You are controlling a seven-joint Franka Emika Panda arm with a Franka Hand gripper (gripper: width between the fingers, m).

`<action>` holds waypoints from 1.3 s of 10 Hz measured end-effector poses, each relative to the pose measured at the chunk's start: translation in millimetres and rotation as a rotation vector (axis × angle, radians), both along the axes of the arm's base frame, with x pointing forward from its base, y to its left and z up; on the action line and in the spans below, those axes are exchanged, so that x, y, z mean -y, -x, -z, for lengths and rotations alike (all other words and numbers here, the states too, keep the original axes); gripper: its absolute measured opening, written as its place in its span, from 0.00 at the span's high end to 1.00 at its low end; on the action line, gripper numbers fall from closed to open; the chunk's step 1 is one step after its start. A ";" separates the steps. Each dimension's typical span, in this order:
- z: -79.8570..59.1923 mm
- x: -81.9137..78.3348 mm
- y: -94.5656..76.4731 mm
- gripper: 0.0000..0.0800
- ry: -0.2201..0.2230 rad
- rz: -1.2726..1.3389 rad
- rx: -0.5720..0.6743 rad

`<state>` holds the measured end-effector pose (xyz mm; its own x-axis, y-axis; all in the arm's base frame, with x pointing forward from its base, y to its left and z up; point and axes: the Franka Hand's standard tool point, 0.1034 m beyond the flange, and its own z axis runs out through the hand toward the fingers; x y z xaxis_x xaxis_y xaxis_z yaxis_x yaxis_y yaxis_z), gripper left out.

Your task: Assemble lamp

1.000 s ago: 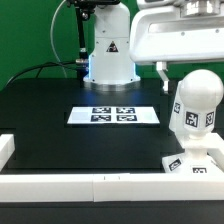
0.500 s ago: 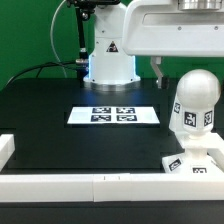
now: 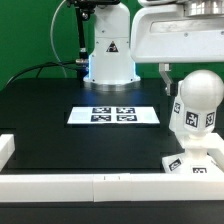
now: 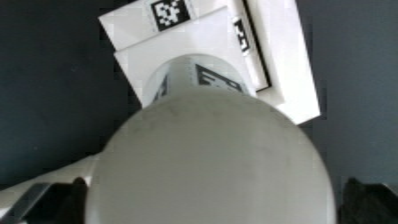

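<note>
The ball-shaped bulb (image 3: 198,97) sits upright on the stem of the flat square base (image 3: 196,164) at the exterior view's right, near the front rail. My gripper (image 3: 193,84) hangs over the bulb with its jaws open. One finger (image 3: 165,80) shows just left of the bulb's top and clear of it. In the wrist view the bulb (image 4: 205,160) fills the picture between my two dark fingertips (image 4: 50,203), above the tagged base plate (image 4: 178,40). The shade is out of view.
The marker board (image 3: 113,115) lies mid-table. White border rails (image 3: 80,186) run along the front, with a block (image 3: 5,150) at the left. The arm's white pedestal (image 3: 108,55) and cables stand at the back.
The hand has shifted slightly to the exterior view's right and a little lower over the bulb. The bulb and base have not moved.
</note>
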<state>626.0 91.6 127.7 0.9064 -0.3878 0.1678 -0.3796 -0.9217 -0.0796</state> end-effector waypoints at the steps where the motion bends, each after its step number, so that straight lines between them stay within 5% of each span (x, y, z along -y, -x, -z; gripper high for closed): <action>1: -0.2 0.5 0.0 0.13 0.000 0.001 -0.001; 2: -0.2 0.5 -0.1 0.24 0.000 0.001 -0.001; 5: -0.2 0.6 -0.2 0.28 -0.004 0.023 -0.001; 8: -0.1 -1.9 2.3 0.28 -0.086 0.464 -0.025; 11: -0.4 0.5 1.6 0.28 -0.244 0.892 -0.054; 13: 0.2 0.2 2.3 0.28 -0.259 0.955 -0.060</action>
<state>623.7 91.4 127.5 0.1987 -0.9781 -0.0616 -0.9640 -0.1837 -0.1920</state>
